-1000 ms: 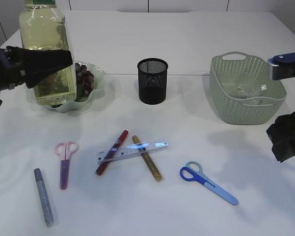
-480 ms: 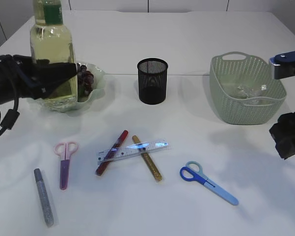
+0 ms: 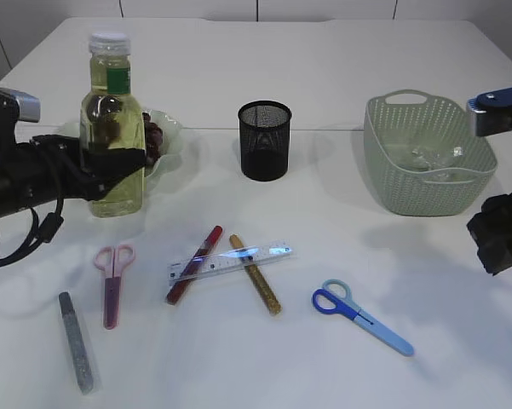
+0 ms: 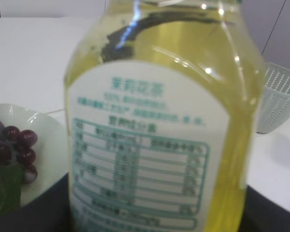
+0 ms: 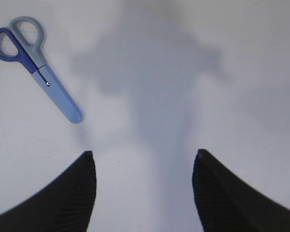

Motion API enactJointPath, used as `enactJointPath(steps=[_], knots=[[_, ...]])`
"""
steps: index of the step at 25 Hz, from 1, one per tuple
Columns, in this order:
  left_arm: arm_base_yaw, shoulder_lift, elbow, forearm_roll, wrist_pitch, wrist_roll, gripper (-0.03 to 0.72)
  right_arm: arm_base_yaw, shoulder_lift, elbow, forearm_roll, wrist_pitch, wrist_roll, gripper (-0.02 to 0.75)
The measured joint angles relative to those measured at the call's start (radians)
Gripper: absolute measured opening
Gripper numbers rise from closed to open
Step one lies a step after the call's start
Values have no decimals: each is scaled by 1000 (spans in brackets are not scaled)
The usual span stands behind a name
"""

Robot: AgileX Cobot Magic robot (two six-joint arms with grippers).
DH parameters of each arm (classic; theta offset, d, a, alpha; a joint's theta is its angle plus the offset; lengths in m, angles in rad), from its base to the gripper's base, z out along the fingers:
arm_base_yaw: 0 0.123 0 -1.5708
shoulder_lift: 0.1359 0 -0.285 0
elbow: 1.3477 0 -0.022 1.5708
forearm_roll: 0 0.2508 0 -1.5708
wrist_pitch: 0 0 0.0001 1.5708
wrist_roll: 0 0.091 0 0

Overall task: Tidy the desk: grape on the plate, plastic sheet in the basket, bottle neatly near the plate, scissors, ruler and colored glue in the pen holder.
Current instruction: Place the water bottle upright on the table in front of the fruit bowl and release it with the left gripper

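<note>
My left gripper (image 3: 111,166) is shut on the bottle (image 3: 111,128) of yellow liquid, which it is still lowering, upright, just in front of the pale green plate (image 3: 172,128); the bottle fills the left wrist view (image 4: 159,125). Dark grapes (image 3: 152,136) lie on the plate (image 4: 43,140). My right gripper (image 5: 142,159) is open and empty above bare table, right of the blue scissors (image 5: 36,67). On the table lie pink scissors (image 3: 112,281), a clear ruler (image 3: 230,260) across red (image 3: 194,264) and gold (image 3: 256,274) glue sticks, a silver glue stick (image 3: 75,341) and blue scissors (image 3: 362,315).
A black mesh pen holder (image 3: 265,141) stands at centre back. A green basket (image 3: 428,153) at the right holds a crumpled clear plastic sheet (image 3: 430,158). The right arm hangs by the table's right edge.
The left gripper has lowered the bottle and moved it slightly right and forward, from above the plate down towards the table beside it. The right arm has barely moved.
</note>
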State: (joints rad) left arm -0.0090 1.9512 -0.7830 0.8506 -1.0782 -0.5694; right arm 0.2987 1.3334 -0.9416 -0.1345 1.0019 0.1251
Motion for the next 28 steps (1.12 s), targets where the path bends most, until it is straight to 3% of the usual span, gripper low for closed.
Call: enactJointPath(steps=[10,16,28], knots=[[-62,144,-97,-32,6,96,449,0,0,-2,0,0,0,491],[-105,193,-107,-131,7,186,449,0,0,-2,0,-2,2,491],[-127,279,-158,-202,8,204,449,0,0,-2,-9,-2,2,491]])
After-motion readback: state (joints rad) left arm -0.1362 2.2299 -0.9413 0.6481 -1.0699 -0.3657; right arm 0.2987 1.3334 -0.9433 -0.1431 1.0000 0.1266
